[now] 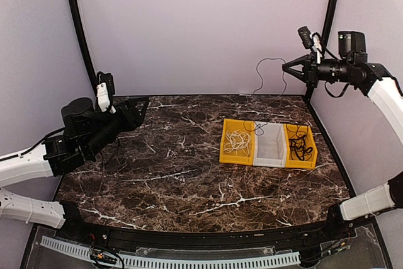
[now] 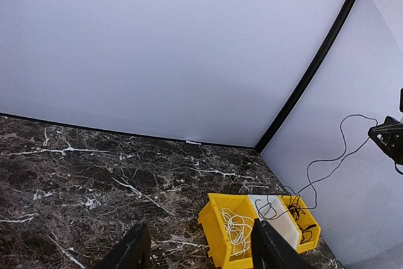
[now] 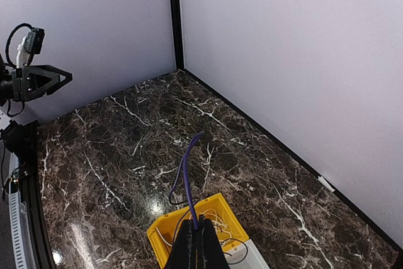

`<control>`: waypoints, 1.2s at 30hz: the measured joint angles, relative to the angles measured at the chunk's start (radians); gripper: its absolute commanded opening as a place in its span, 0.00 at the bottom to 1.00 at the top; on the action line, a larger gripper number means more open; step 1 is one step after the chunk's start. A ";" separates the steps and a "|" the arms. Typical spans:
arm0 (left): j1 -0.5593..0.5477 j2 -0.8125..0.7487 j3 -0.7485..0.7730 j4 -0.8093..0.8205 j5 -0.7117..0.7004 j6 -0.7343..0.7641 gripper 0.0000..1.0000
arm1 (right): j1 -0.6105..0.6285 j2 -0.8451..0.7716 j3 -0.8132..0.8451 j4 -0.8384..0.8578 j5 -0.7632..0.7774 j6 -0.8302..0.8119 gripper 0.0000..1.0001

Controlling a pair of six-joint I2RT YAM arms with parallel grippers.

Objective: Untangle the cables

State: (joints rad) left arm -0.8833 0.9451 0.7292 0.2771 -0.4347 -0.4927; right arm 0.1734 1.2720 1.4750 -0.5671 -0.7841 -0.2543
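While the left gripper (image 1: 142,104) is held part-open and empty, a thin dark cable (image 3: 184,187) is pinched in the closed right gripper (image 1: 285,65) above yellow bins (image 1: 223,146) of tangled white cables (image 1: 238,142) and black cables (image 1: 300,145).

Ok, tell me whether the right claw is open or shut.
Shut, on a thin cable. In the wrist view the right claw shows no gap, and the cable runs out from its tip.
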 measured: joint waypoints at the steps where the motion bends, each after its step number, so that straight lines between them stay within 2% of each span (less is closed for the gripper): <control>1: 0.000 0.000 -0.001 -0.002 0.002 -0.002 0.56 | -0.002 -0.015 -0.015 -0.005 0.009 -0.006 0.00; 7: 0.000 0.000 -0.021 -0.002 0.014 -0.023 0.56 | -0.010 -0.098 -0.104 -0.010 0.067 -0.039 0.00; 18: 0.000 -0.002 -0.050 -0.002 0.035 -0.061 0.56 | -0.017 -0.119 -0.121 -0.022 0.132 -0.063 0.00; 26: 0.000 -0.030 -0.063 -0.001 0.033 -0.060 0.56 | -0.018 -0.169 -0.265 0.000 0.174 -0.066 0.00; 36: 0.000 -0.026 -0.085 0.021 0.026 -0.042 0.56 | -0.050 -0.203 -0.344 0.013 0.251 -0.094 0.00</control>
State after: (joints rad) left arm -0.8833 0.9188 0.6441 0.2981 -0.4084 -0.5346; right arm 0.1234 1.0687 1.1313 -0.5537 -0.5331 -0.3481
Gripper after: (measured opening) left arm 0.561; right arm 0.009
